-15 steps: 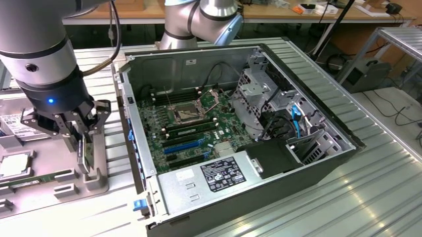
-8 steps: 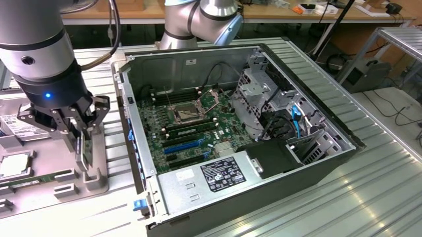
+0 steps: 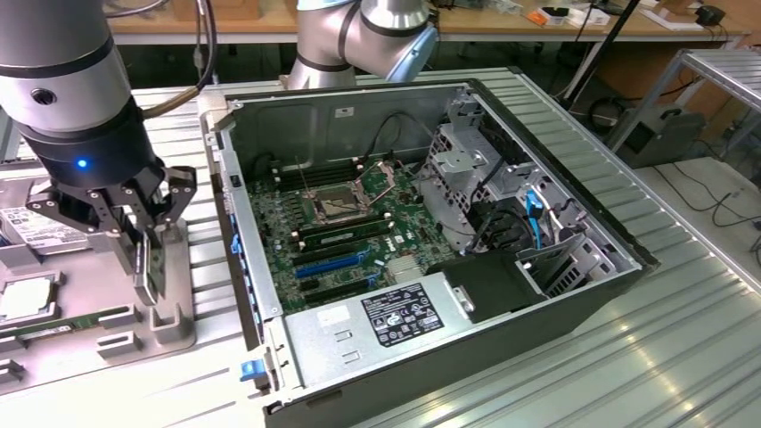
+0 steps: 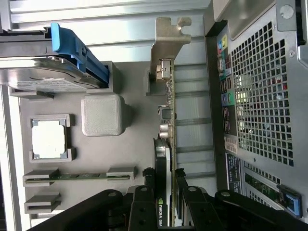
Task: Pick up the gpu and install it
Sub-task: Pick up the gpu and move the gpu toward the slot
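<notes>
At the grey parts holder point(image 3: 173, 334) beside the open computer case point(image 3: 500, 352), we find the gripper point(image 4: 163, 175) partly closed, clamped on the upright gpu point(image 4: 167, 103), so the grasp looks made, while the motherboard point(image 3: 356, 223) holds no card yet.

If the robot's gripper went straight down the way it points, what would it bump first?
The gpu: the gripper is closed on it where it stands on edge. Pushed further, the card would probably press into the grey holder tray underneath.
</notes>
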Tool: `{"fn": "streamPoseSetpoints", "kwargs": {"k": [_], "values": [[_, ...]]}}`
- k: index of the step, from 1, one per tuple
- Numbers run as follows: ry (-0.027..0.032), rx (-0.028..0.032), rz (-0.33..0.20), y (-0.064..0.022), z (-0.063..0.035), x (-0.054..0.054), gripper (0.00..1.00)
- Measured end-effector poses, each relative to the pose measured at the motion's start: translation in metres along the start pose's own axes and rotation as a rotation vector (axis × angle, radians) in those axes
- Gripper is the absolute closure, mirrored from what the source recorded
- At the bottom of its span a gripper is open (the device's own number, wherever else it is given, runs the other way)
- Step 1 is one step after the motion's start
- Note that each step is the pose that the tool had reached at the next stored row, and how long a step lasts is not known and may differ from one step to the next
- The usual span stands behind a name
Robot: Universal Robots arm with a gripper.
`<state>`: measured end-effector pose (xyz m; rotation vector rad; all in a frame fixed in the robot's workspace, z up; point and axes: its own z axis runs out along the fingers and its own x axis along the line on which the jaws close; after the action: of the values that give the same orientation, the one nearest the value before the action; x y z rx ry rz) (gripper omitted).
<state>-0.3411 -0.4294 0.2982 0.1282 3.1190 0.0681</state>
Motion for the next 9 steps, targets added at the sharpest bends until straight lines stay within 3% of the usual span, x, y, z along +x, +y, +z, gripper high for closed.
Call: {"fn": "streamPoseSetpoints", "kwargs": {"k": [9], "values": [[0.0001, 0.0000, 0.000, 0.0004, -0.0087, -0.0001, 0.73]]}}
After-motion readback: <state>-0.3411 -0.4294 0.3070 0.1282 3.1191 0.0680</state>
